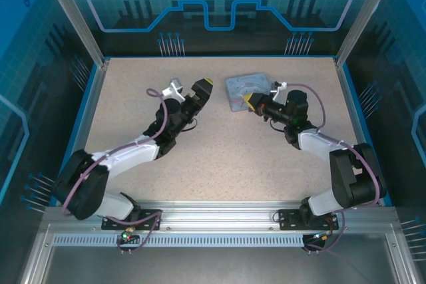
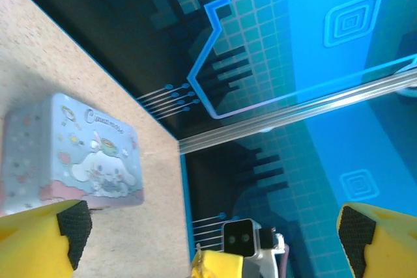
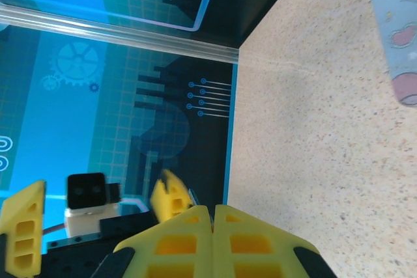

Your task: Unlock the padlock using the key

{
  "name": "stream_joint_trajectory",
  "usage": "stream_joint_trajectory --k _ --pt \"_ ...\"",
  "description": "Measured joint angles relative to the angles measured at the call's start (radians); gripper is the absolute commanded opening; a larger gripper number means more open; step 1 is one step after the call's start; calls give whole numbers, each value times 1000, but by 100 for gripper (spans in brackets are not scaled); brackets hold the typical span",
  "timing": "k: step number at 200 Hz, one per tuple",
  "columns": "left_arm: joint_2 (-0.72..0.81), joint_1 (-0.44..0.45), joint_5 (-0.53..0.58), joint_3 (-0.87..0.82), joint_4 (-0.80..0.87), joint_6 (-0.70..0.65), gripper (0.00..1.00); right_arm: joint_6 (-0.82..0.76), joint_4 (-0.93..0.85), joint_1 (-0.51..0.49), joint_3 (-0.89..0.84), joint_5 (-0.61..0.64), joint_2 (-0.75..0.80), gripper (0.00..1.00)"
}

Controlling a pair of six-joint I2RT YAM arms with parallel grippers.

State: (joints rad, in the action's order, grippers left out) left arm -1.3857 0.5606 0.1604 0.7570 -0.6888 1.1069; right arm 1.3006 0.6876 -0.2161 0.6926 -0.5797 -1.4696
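One lavender tin (image 1: 246, 88) just beside the right gripper (image 1: 251, 102)

Speckled beige table (image 1: 223, 157), pale blue cartoon tin (image 1: 247, 91) lying on it

You see a pale lavender-blue rectangular metal tin (image 2: 71, 154) printed with pastel cartoons. Your desk (image 1: 219, 157) is speckled beige.

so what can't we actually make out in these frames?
- padlock, key: too small to pick out in the top view; the right gripper covers part of the tin.
- right wrist view: fingertips pressed shut; can't tell if a thin key sits between them.
- same view: tin cut off by the right edge, blurred.
- left wrist view: a finger of the left gripper hides the tin's lower corner.
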Motion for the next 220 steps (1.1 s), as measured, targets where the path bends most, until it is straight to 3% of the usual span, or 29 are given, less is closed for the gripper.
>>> stream_joint_trajectory --k 45,97,147,220 --pt "-4 -14 -66 256 438 -241 99 -71 -155 131 116 -31 -25 0" --pt "-273 -16 -167 557 715 -428 99 -124 -308 270 377 26 -210 0" --pt "-525 -27 -222 726 818 -480 99 -122 -441 348 612 139 -493 0" --pt "-759 -127 -294 862 738 -438 99 -112 -562 312 830 203 -760 0"
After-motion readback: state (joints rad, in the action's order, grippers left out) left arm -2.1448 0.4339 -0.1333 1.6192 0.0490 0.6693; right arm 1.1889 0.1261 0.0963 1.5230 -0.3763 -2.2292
